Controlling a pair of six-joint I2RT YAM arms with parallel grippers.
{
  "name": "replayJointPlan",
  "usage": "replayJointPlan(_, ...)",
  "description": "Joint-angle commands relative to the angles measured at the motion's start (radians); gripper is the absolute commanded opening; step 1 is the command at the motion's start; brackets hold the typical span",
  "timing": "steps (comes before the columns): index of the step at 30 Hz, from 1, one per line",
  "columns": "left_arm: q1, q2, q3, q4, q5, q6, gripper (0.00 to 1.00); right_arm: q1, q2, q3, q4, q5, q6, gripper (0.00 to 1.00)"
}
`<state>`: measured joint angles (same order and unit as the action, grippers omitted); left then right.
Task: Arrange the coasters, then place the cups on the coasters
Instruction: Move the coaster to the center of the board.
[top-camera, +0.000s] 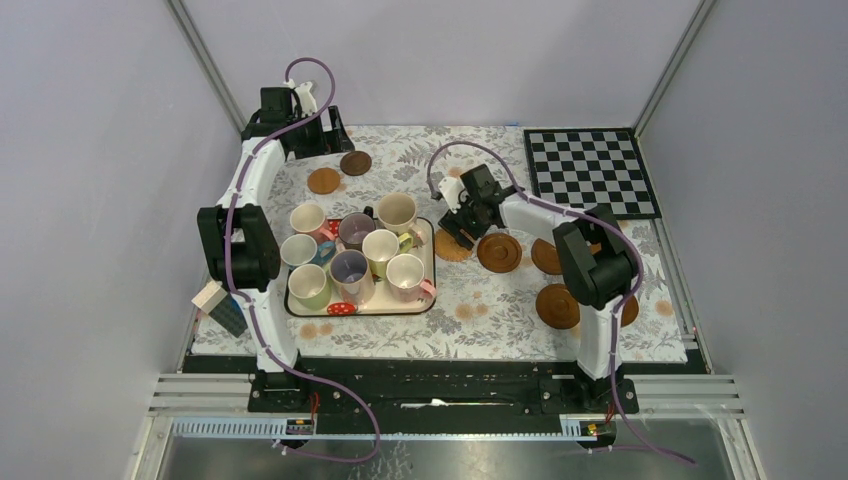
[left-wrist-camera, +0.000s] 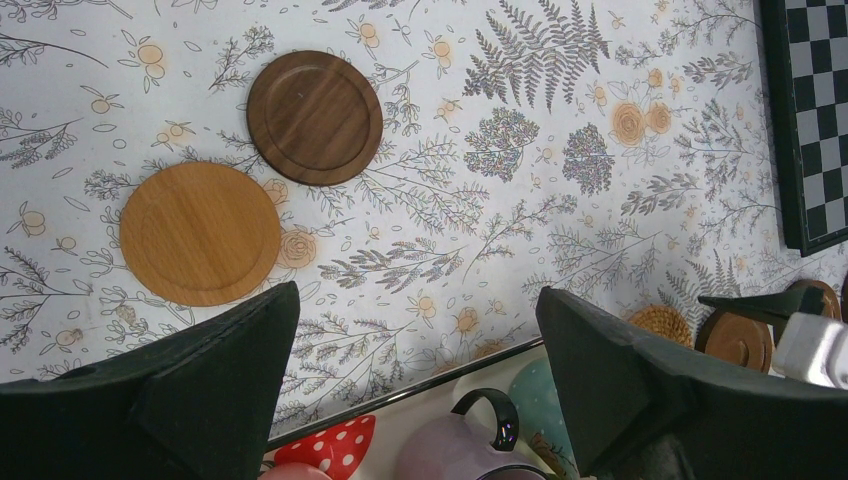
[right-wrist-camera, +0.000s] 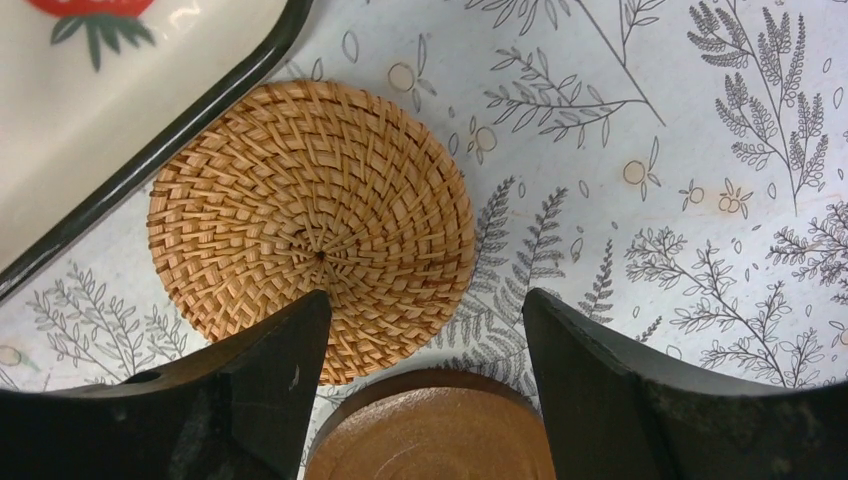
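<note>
While spread wide at far left, hovering empty with left jaws over tan coaster (left-wrist-camera: 200, 233) and dark coaster (left-wrist-camera: 314, 117) on tabletop (left-wrist-camera: 520, 60). Mid-left, crowded cups (top-camera: 381, 247) on tray (right-wrist-camera: 100, 100). Rightward, partly parted right jaws above woven coaster (right-wrist-camera: 310, 225), gripping nothing.

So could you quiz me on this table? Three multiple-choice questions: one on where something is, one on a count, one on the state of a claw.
1. Where do the cups stand?
A on the strawberry tray
B on the checkerboard mat
C on the bare tablecloth

2. How many coasters lie just ahead of the left gripper?
A one
B two
C four

3. The left gripper's jaws are:
A shut on a cup
B shut on a coaster
C open and empty

Answers:
1 A, every cup sits inside the tray's rim.
2 B, a dark one and a light one lie side by side.
3 C, the fingers are spread with nothing between them.
</note>
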<state>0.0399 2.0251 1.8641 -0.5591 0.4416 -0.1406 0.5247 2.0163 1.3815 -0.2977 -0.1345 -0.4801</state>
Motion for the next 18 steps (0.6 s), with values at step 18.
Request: replayJointPlan(18, 0.000, -0.011, 0.041, 0.025, 0.033, -0.017, 0.99, 0.079, -0.236, -0.357, 0.090, 0.023, -0.169, 0.81)
